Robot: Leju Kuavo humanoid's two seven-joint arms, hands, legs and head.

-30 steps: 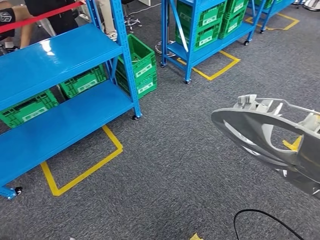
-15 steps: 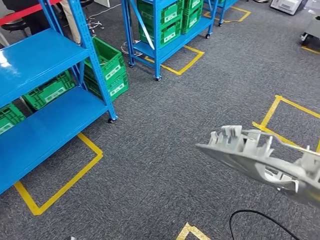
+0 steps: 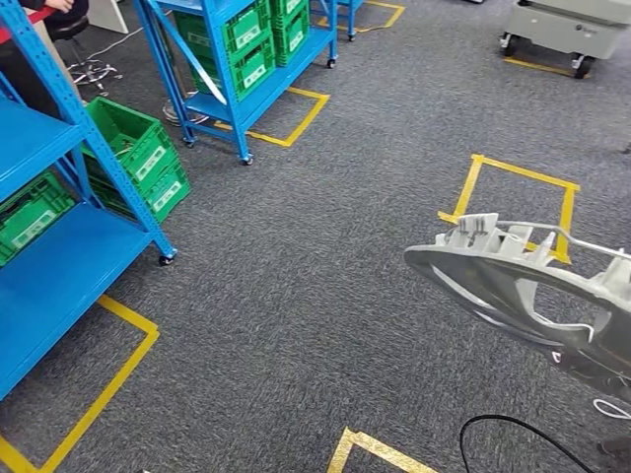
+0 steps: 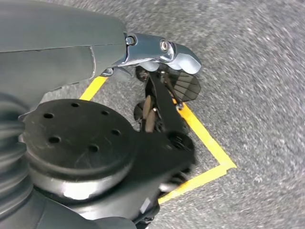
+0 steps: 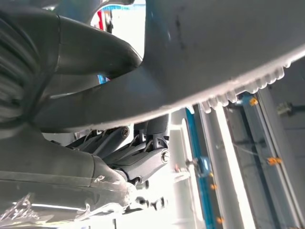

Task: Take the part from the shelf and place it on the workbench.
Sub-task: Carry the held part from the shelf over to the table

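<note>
At the near right of the head view, the grey part (image 3: 521,281) is carried above the carpet floor (image 3: 313,296), its long axis running roughly left to right, the narrow tip pointing left and the broader end passing out of frame toward my right side. My right hand (image 5: 118,148) lies beneath the part (image 5: 216,47) in the right wrist view, dark fingers (image 5: 144,162) curled up against its underside; I judge it to be gripping the part, though the exact contact is hidden. My left hand (image 4: 162,95), seen in the left wrist view, hangs over the carpet and a line of yellow floor tape (image 4: 201,138); its fingers (image 4: 179,52) look loosely bent with nothing between them, but how far they are closed I cannot tell.

At the far left stand the blue shelf (image 3: 44,246) and green crates (image 3: 141,158); a second blue rack (image 3: 245,59) stands farther back, and a grey cart (image 3: 565,25) at the far right. No workbench is visible to me.

Judgement: the part is off the shelf and in transit. The right hand alone bears it, so the placing will depend on bringing that right side to the bench with the long axis kept level.
</note>
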